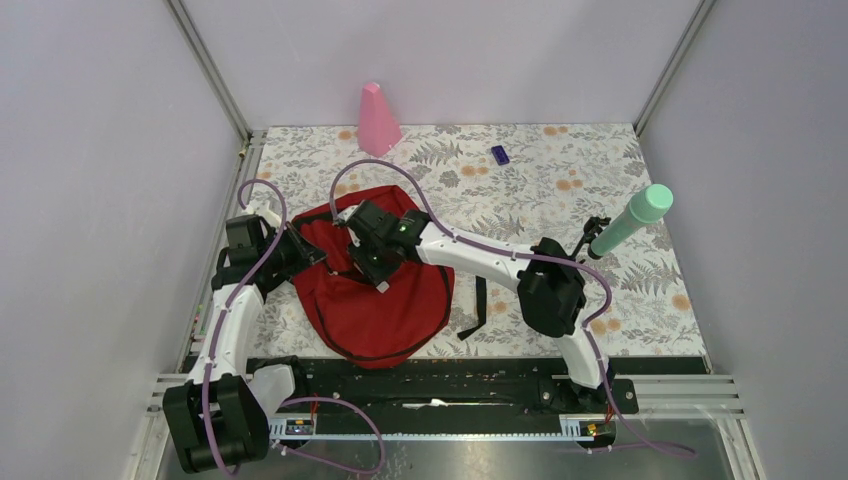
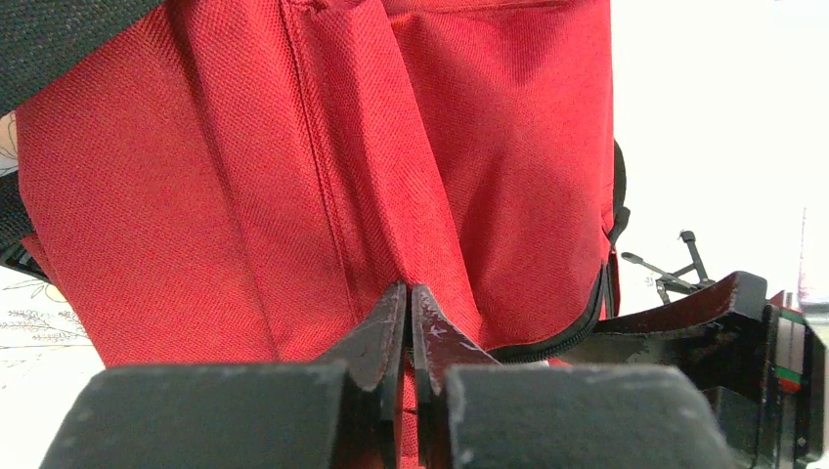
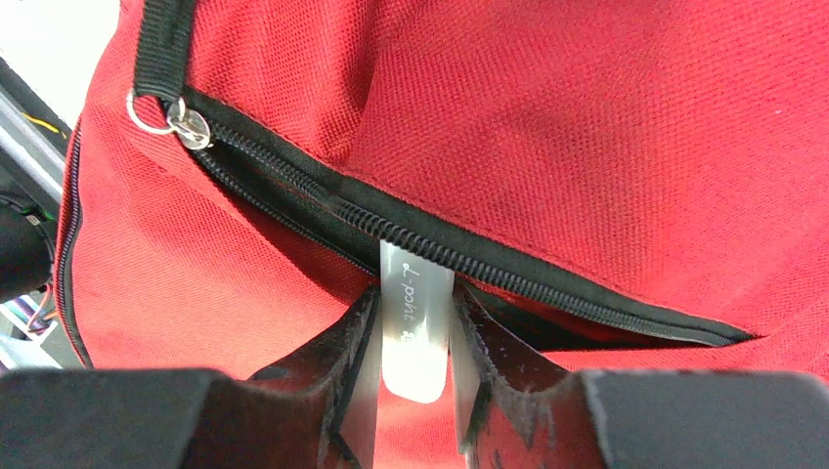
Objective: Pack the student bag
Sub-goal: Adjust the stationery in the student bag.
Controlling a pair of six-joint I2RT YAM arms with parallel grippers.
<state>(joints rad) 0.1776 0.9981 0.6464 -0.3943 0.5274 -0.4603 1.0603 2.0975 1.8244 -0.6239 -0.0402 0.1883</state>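
The student bag [image 1: 385, 310] is a dark red backpack lying flat at the table's near left. My left gripper [image 1: 300, 252] is at its left edge. In the left wrist view that gripper [image 2: 409, 293] is shut, with a fold of the bag's red fabric [image 2: 293, 176] pinched between its tips. My right gripper [image 1: 375, 268] reaches over the bag's middle. It [image 3: 415, 308] is shut on a white translucent pen-like item [image 3: 415, 332] with small lettering. The item's far end passes under the black zipper [image 3: 469, 259] into the bag's open slit, so that end is hidden.
A pink cone [image 1: 378, 118] stands at the back edge. A small purple object [image 1: 500, 154] lies at the back centre. A mint green cylinder [image 1: 635, 218] leans on a black stand at the right. A black strap [image 1: 478, 305] trails off the bag's right side.
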